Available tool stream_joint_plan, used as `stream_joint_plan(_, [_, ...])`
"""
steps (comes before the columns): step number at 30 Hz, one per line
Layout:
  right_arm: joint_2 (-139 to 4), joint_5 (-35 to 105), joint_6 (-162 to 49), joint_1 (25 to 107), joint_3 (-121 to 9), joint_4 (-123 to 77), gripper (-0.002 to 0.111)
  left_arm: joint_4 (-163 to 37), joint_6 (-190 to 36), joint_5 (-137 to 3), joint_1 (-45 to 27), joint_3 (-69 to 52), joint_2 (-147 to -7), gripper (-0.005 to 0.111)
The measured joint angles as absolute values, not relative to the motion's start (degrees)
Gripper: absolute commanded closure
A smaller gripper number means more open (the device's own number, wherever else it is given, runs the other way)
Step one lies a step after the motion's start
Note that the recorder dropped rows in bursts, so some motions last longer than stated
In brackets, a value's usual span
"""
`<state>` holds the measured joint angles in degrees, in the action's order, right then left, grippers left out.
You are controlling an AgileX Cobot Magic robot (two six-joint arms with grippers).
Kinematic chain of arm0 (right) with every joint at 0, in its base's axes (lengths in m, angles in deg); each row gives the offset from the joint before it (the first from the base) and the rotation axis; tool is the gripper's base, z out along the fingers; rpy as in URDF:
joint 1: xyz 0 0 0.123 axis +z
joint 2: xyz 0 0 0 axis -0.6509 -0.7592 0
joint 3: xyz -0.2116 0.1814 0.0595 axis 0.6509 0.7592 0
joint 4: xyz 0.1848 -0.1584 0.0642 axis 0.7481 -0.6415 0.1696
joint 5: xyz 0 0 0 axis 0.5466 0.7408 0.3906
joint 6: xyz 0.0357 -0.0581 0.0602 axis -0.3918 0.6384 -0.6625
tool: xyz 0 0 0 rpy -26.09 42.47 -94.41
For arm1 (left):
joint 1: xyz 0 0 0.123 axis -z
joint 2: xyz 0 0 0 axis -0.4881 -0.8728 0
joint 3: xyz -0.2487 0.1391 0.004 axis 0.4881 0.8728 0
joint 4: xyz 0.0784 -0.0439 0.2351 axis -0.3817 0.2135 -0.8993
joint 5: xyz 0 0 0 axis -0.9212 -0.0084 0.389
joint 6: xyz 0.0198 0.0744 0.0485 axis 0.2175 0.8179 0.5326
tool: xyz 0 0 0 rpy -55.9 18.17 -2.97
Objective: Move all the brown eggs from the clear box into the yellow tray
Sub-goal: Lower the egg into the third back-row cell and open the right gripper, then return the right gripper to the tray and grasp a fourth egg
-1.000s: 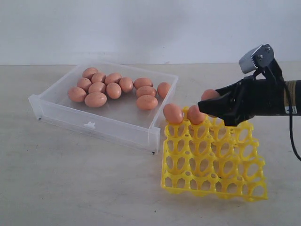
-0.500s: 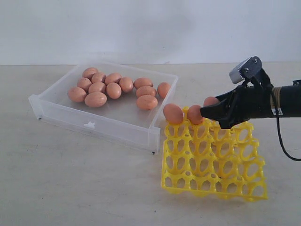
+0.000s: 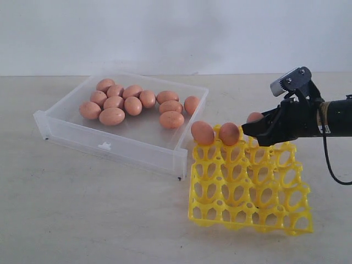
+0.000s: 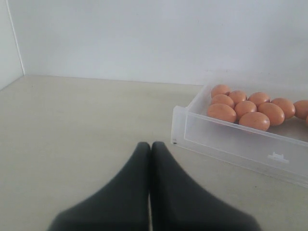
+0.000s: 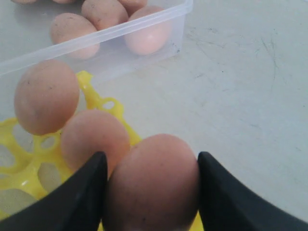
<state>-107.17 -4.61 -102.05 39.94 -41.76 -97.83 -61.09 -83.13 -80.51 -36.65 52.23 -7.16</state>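
Nearest on the table [image 3: 82, 220], toward its near right corner, lies the yellow tray [image 3: 247, 192], a glossy plastic lattice of round cells and little posts. Most cells are bare. Two brown eggs [image 3: 202, 132] sit side by side in the row along its far edge, smooth, matte and orange-brown.

Just right of them the right claw [image 3: 248, 131] grips a third egg [image 3: 254, 116] between black tapered fingers. From the room only its top shows above the fingers. I cannot tell whether it rests in a cell. The wrist view shows it filling the gap of the claw [image 5: 151, 156]. The arm is cut off at the right edge.

A second ago that claw covered part of the second egg [image 3: 229, 133]. It has since slid right along the far row and dropped a little, and that egg is now in full view.

Farther back, toward the far left, the clear box [image 3: 110, 147] holds thirteen eggs bunched against its far wall, unmoved.

The left claw [image 4: 150, 145] appears only in its own camera, its fingers pressed together and holding nothing, well above bare table beside the box [image 4: 231, 139].
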Motion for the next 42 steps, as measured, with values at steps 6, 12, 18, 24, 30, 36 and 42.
stream_joint_plan(6, [-107.2, -7.0, -102.0, 39.9, -41.8, -97.7, 0.052, -61.1, -83.1, -80.5, -36.7, 52.2, -7.2, 0.111])
stream_joint_plan(12, [-107.2, -6.8, -102.1, 39.9, -41.8, -97.7, 0.047, -61.1, -83.1, -80.5, -36.7, 52.2, -7.2, 0.111])
stream_joint_plan(18, [-107.2, -6.5, -102.1, 39.9, -41.8, -97.7, 0.047, -61.1, -83.1, -80.5, -36.7, 52.2, -7.2, 0.111])
stream_joint_plan(24, [-105.7, -7.0, -102.1, 39.9, -41.8, -97.7, 0.047, -61.1, -83.1, -80.5, -36.7, 52.2, -7.2, 0.111])
stream_joint_plan(30, [-97.3, -15.6, -102.8, 39.9, -41.8, -94.9, 0.048, -61.1, -83.1, -80.5, -36.7, 52.2, -7.2, 0.111])
stream_joint_plan(36, [-88.5, -31.1, -109.2, 43.7, -41.8, -84.9, 0.048, -61.1, -83.1, -80.5, -36.7, 52.2, -7.2, 0.111])
stream_joint_plan(42, [-85.0, -24.4, -108.2, 58.6, -45.7, -73.9, 0.051, -61.1, -83.1, -80.5, -36.7, 52.2, -7.2, 0.111])
